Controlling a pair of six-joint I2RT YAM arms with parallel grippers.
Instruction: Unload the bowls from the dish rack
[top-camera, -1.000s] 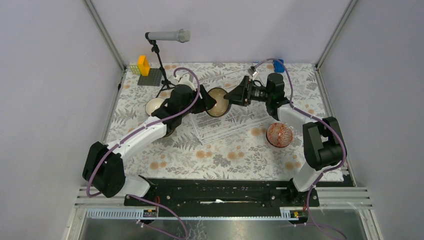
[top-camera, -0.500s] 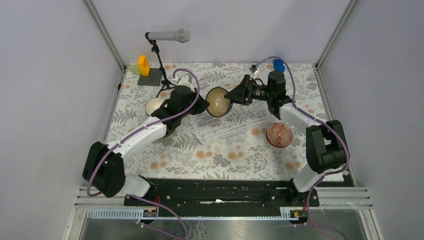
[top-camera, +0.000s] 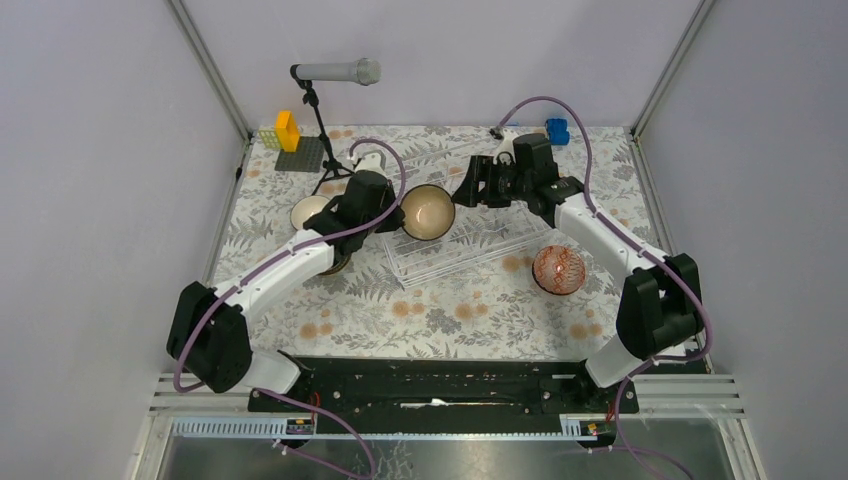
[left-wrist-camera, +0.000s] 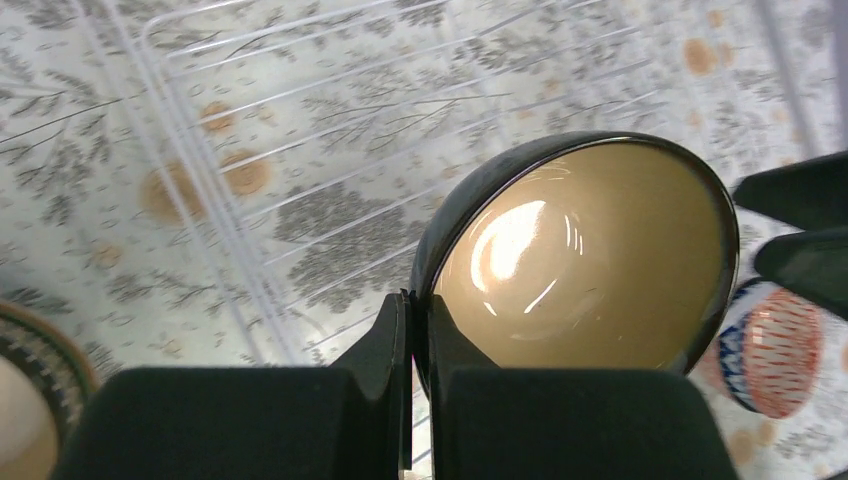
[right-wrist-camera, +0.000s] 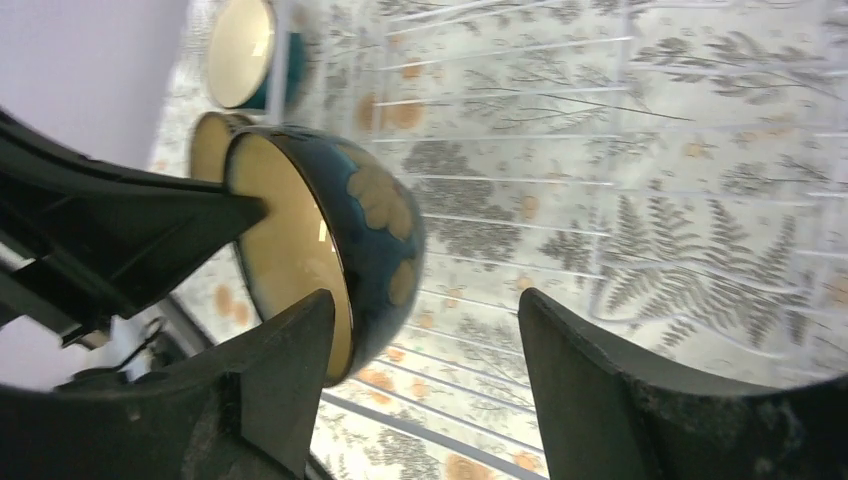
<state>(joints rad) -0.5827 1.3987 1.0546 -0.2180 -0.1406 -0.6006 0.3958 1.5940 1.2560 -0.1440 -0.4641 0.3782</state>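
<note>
- Fern-and-flower cloth covers the table. Above the left end of the dish rack we see the dark teal bowl held clear of the wires. It is tilted, and its cream inside shows to the overhead camera.
- Our left end effector is pinched narrow on the bowl's rim, one finger inside and one outside.
- Our right end effector stands wide just beside the bowl's opposite side. We cannot tell whether a finger touches it.
- On the table right of the rack sits a red-netted bowl.
- Left of the rack sit a white-inside bowl and a further bowl, which lies mostly under the left arm.
- At the far left corner we see a microphone on its stand and a grey baseplate carrying a yellow block.
</note>
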